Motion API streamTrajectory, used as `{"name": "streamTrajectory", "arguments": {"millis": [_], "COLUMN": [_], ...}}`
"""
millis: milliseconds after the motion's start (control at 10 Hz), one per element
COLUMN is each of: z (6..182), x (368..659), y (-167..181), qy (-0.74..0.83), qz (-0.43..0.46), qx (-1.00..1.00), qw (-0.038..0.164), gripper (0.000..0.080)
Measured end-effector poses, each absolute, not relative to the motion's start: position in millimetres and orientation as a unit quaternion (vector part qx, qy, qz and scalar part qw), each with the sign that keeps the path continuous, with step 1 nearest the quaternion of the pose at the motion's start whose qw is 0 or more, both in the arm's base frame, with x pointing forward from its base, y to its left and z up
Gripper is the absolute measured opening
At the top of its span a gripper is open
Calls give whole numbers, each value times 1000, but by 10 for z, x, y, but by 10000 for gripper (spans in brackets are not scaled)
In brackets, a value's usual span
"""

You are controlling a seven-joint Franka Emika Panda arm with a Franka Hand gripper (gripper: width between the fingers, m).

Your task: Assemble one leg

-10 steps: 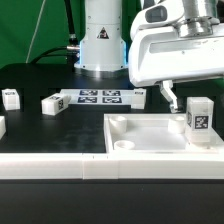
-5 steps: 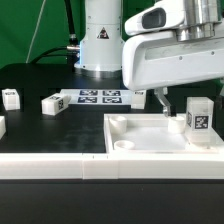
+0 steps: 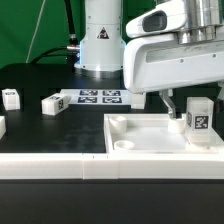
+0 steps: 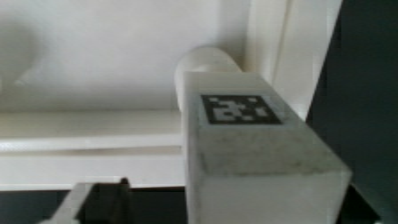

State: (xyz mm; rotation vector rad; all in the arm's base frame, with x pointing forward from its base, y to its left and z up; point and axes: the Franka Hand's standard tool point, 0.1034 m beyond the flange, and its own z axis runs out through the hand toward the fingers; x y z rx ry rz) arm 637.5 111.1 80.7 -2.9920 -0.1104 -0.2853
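Observation:
A white leg [image 3: 200,118] with a black-and-white tag stands upright at the right end of the large white tray-like piece [image 3: 140,123]. My gripper [image 3: 185,108] hangs low right over it, jaws apart. One dark finger [image 3: 168,104] shows just to the exterior view's left of the leg; the other is hidden. In the wrist view the leg [image 4: 258,150] fills the space by my gripper [image 4: 249,215]. A narrow gap separates it from the one visible finger [image 4: 102,203]. The tray-like piece [image 4: 89,120] lies behind it.
Two more white legs [image 3: 10,98] [image 3: 52,103] lie on the black table at the exterior view's left, and a third [image 3: 2,126] sits at the left edge. The marker board [image 3: 98,97] lies behind, before the robot base [image 3: 100,40]. A white ledge [image 3: 60,167] runs along the front.
My gripper has shifted a little toward the exterior view's left and come lower beside the upright leg. The leg and the other parts have not moved.

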Motion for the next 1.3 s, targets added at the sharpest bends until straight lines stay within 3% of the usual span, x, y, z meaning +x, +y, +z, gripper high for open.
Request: {"name": "streamTrajectory", "arguments": {"millis": [100, 400, 1300], "z": [807, 806, 776], "x": [6375, 6375, 6365], "y": [1114, 1111, 1043], "qy": [-37, -23, 417], "qz": [-95, -94, -57], "qx": [-993, -993, -902], "qw": [67, 68, 98], "gripper": [291, 291, 292]}}
